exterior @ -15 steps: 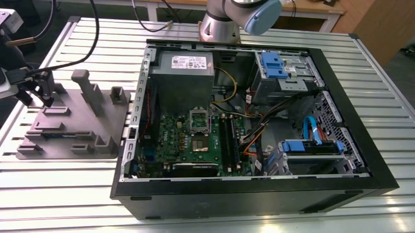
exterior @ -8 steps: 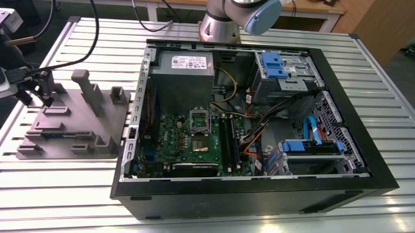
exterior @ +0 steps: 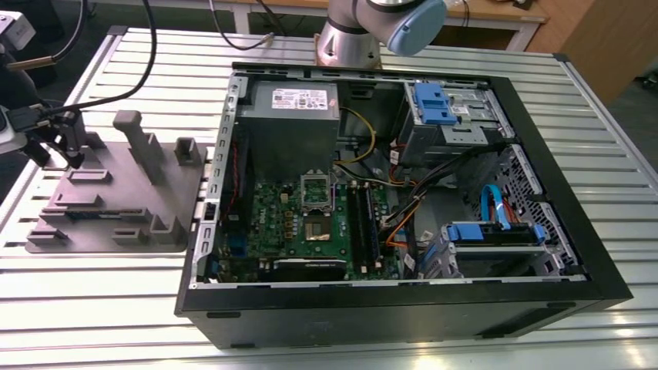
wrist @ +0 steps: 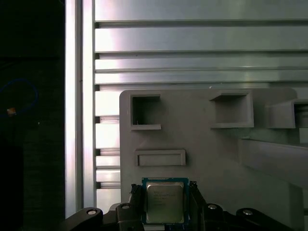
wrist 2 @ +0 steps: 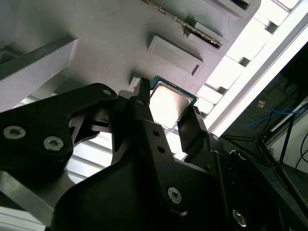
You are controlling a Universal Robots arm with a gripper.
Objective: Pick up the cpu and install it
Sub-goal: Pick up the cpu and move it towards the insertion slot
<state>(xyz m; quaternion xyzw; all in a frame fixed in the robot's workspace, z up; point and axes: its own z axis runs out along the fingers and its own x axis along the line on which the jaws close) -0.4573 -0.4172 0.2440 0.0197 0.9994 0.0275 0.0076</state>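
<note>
The step in hand is the pick-up. The gripper [wrist: 166, 188] is low over the grey plate [wrist: 216, 159], which lies on the slatted table [exterior: 103, 308] at the exterior view's left of the open computer case [exterior: 411, 308]. The cpu [wrist: 164, 204] is held flat above the plate, and the 2 fingers [wrist: 194, 192] sit tight against 2 of its sides, so they look clamped on it. I think the move now needs an even squeeze on both sides and a flat chip, with no tipping. The socket [exterior: 317, 193] in the case looks bare. The cpu top has a few tiny lines of print, and the white sticker [exterior: 298, 99] in the case has some too, but I cannot read either.
</note>
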